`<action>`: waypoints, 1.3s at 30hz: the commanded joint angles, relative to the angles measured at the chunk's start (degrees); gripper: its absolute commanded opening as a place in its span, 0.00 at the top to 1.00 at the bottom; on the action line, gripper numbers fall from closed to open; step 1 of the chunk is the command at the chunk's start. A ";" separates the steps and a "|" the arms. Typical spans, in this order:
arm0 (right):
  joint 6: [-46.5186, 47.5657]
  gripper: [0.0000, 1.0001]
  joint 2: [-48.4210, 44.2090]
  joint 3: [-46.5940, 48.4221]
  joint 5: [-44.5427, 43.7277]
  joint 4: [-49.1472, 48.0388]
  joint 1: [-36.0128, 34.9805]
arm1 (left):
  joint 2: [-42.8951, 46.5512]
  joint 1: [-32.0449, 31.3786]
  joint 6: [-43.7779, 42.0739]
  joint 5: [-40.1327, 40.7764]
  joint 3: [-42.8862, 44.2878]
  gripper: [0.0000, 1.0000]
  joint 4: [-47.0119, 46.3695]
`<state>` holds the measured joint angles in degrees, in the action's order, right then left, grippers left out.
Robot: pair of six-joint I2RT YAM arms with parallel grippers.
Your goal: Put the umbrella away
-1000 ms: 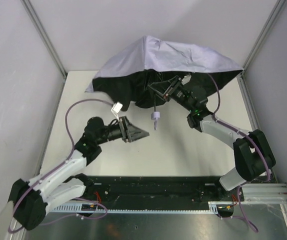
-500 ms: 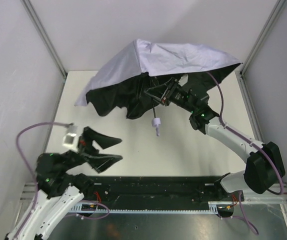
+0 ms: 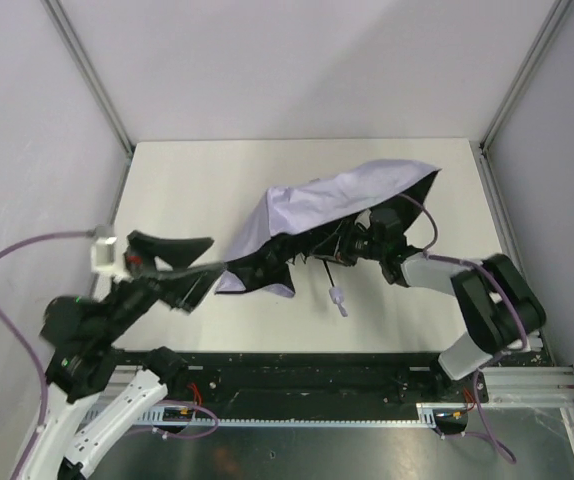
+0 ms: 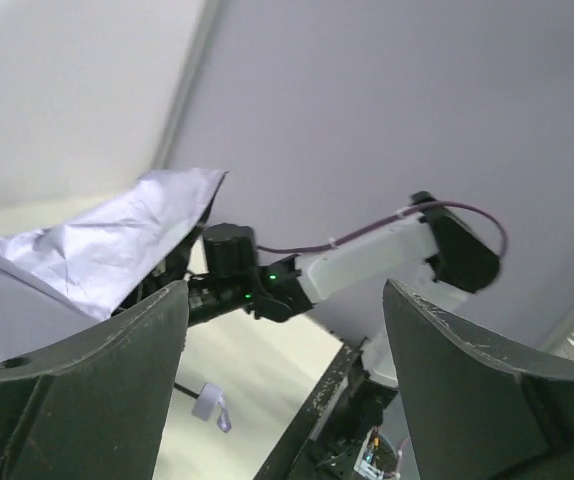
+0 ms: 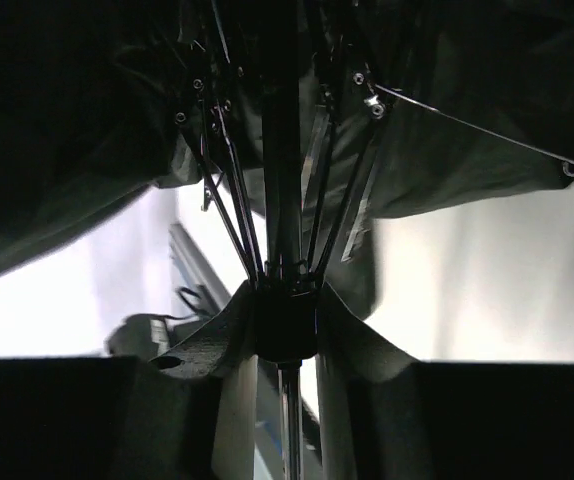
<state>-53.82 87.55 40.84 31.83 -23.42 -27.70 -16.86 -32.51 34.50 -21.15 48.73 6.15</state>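
Note:
The umbrella (image 3: 339, 192) hangs half-open and tilted over the middle of the table, lavender-grey outside and black inside. Its pale handle (image 3: 337, 298) with the strap points toward the near edge. My right gripper (image 3: 353, 246) reaches in under the canopy. The right wrist view shows this gripper (image 5: 287, 330) shut on the black runner (image 5: 287, 318) where the ribs meet on the thin shaft (image 5: 288, 425). My left gripper (image 3: 212, 257) is raised at the left, open and empty, just short of the canopy's left edge. In the left wrist view the canopy (image 4: 97, 250) and handle (image 4: 207, 402) lie beyond the open left gripper (image 4: 285, 300).
A black metal rail (image 3: 317, 370) runs along the near edge of the table between the arm bases. Grey enclosure walls with corner posts (image 3: 87, 75) stand close on three sides. The left arm's lavender cable (image 3: 27, 250) loops out to the left.
The right arm brought the umbrella down and toward the near edge, and the canopy folded in partway. The left arm drew back to the left and rose, and its jaws spread wider.

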 commanded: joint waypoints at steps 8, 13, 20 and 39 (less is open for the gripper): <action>7.88 1.00 18.77 -9.52 4.86 -28.52 -0.11 | -21.11 4.96 8.53 10.87 -3.38 0.16 9.22; 8.28 1.00 20.63 -15.16 9.54 -48.55 -0.85 | -25.61 7.29 7.20 2.87 -4.30 0.23 8.05; 4.81 1.00 14.16 -17.37 20.02 -67.43 -1.81 | -20.13 8.18 3.07 1.56 -3.34 0.08 6.66; 8.11 1.00 -13.71 -9.46 33.64 -56.82 0.17 | -24.98 10.58 5.54 -12.03 5.68 0.01 -0.89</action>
<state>-48.86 77.89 26.98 62.94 -72.29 -27.35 -38.61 -22.33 38.20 -23.92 53.17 11.29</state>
